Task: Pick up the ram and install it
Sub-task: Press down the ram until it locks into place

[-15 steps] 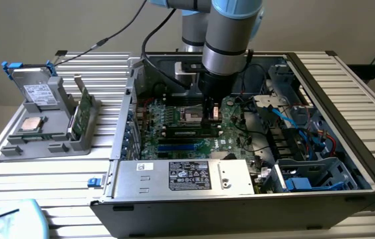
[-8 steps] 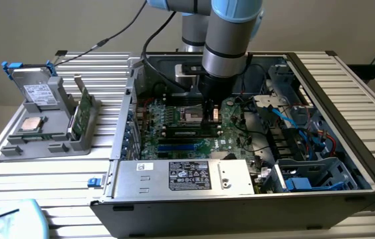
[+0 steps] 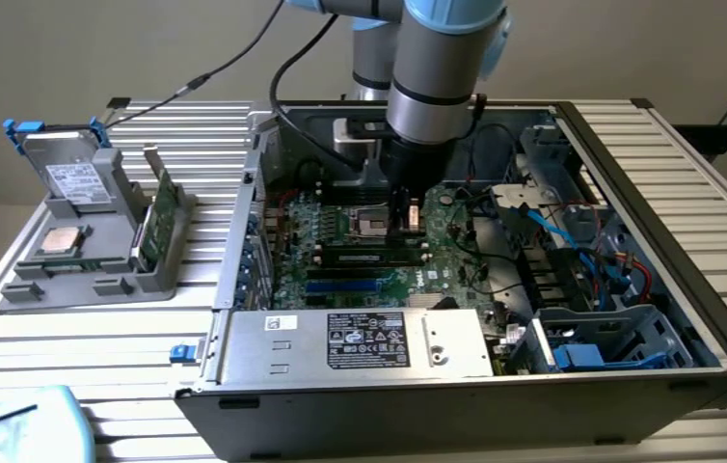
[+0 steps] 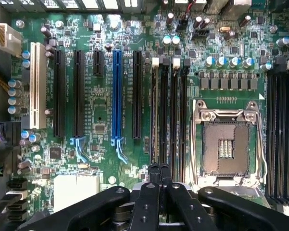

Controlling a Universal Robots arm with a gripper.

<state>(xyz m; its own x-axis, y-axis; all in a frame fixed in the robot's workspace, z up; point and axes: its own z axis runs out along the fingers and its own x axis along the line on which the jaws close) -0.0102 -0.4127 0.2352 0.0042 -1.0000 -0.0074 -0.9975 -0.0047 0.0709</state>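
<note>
Gripper point(image 4: 158, 175) closed over the memory slots point(image 4: 169, 110).
I see what may be the ram point(image 3: 366, 257) seated, long axis along its slot.

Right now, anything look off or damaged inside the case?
Nothing looks broken, spilled or askew. The claw is shut, right over the black memory slots. The processor socket beside them sits empty, which may be intended.
</note>
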